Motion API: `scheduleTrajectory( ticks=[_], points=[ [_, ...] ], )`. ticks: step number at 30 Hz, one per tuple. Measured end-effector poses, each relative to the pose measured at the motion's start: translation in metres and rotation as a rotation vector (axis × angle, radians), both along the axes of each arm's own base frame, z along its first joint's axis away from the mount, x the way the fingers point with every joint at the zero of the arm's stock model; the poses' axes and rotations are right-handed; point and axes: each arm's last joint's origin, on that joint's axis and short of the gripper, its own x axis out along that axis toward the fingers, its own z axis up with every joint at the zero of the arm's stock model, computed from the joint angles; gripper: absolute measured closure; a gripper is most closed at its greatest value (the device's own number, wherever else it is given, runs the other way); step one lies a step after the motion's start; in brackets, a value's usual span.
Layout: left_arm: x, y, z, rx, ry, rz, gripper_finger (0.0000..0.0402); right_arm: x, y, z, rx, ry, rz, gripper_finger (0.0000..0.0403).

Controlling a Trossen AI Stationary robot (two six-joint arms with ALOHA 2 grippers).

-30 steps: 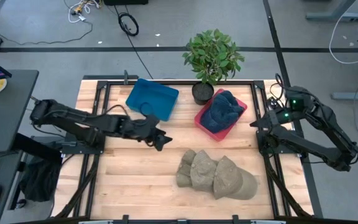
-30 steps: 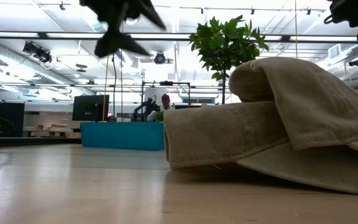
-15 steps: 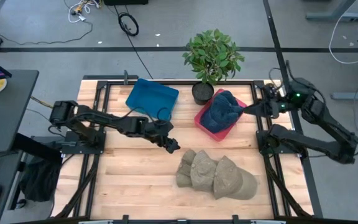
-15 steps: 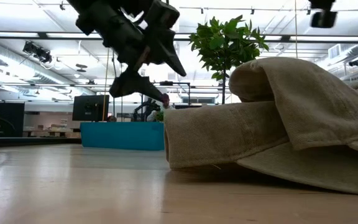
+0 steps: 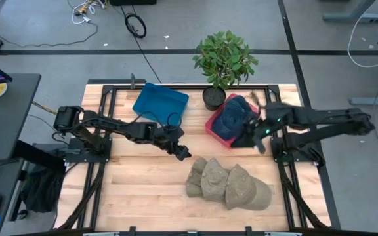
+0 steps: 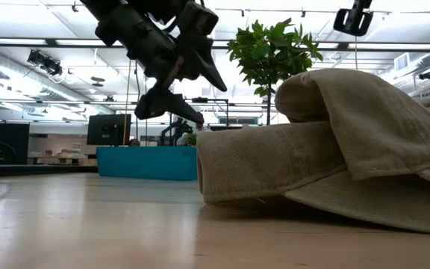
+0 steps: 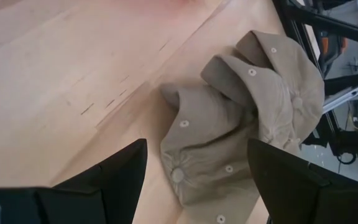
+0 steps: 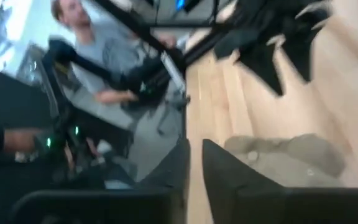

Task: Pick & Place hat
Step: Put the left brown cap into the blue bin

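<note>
Left wrist view: tan hats (image 7: 247,118) are seen between the left gripper (image 7: 194,171)'s wide-spread fingers.
Only overhead is the right gripper (image 5: 258,134), nearly closed, shown beside the red bin (image 5: 210,124).

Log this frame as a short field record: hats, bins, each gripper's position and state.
tan hats: pile on the table's front half, none held
blue hat: lying in the red bin
blue bin: at the back, beside the potted plant
left gripper: open, above the table just left of the tan pile
right gripper: fingers close together, at the red bin's right edge
</note>
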Motion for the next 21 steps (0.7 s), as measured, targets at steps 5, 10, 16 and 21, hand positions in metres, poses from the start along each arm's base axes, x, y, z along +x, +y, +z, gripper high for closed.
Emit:
scheduleTrajectory(
  ticks=[5, 10, 16, 21],
  points=[
    [0.000, 0.000, 0.000, 0.015, -0.002, -0.011, 0.0120, 0.015, 0.023, -0.013, -0.047, 0.072, 0.086, 0.0398],
    [0.000, 0.000, 0.000, 0.048, -0.007, -0.040, 0.0120, 0.021, 0.046, -0.032, -0.071, 0.215, 0.104, 0.0396],
    [0.001, 0.002, -0.003, 0.087, -0.003, -0.066, 0.0120, 0.029, 0.074, -0.054, -0.057, 0.370, 0.114, 0.0399],
    [0.005, 0.001, -0.014, 0.076, 0.025, -0.096, 0.0120, 0.034, 0.093, -0.060, -0.027, 0.426, 0.116, 0.0400]
  ],
)
